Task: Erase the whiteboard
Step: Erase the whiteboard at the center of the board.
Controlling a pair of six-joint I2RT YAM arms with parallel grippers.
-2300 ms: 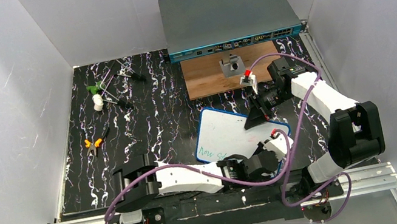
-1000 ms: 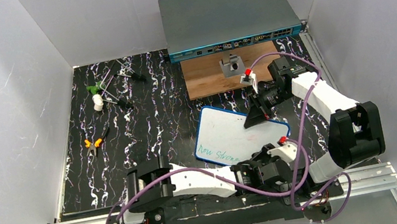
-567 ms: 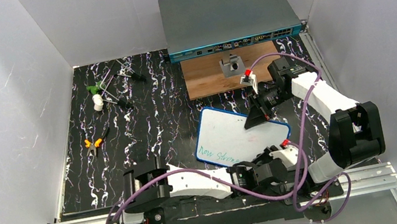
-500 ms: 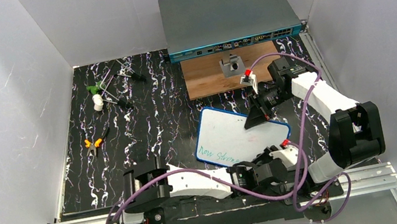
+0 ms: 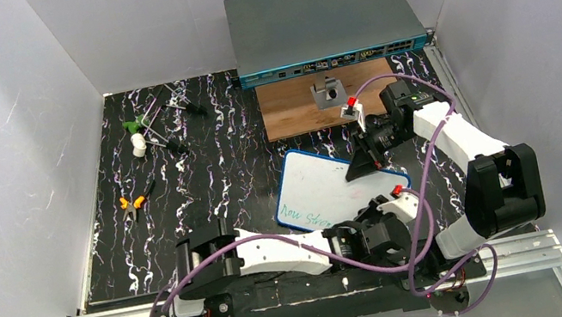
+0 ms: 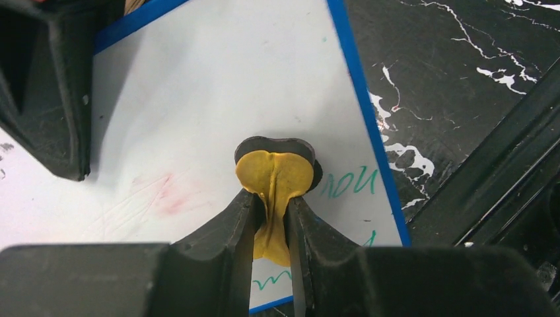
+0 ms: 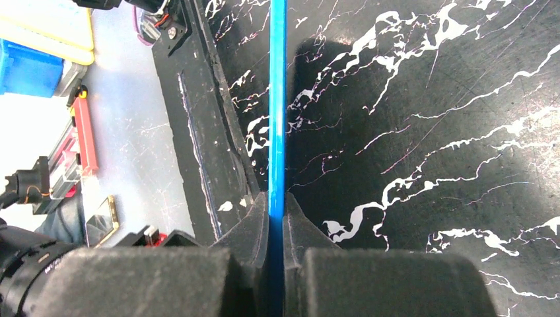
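Left tool (image 6: pixel 274 200) pinches yellow wiper (image 6: pixel 276 173) on whiteboard (image 6: pixel 198 99)

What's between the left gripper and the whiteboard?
A yellow wiping pad, pinched in the left gripper, with its tip against the whiteboard. The left wrist view shows it.

Bright even light, soft shadows

Overhead, two wrist close-ups; whiteboard (image 5: pixel 322 186) shared
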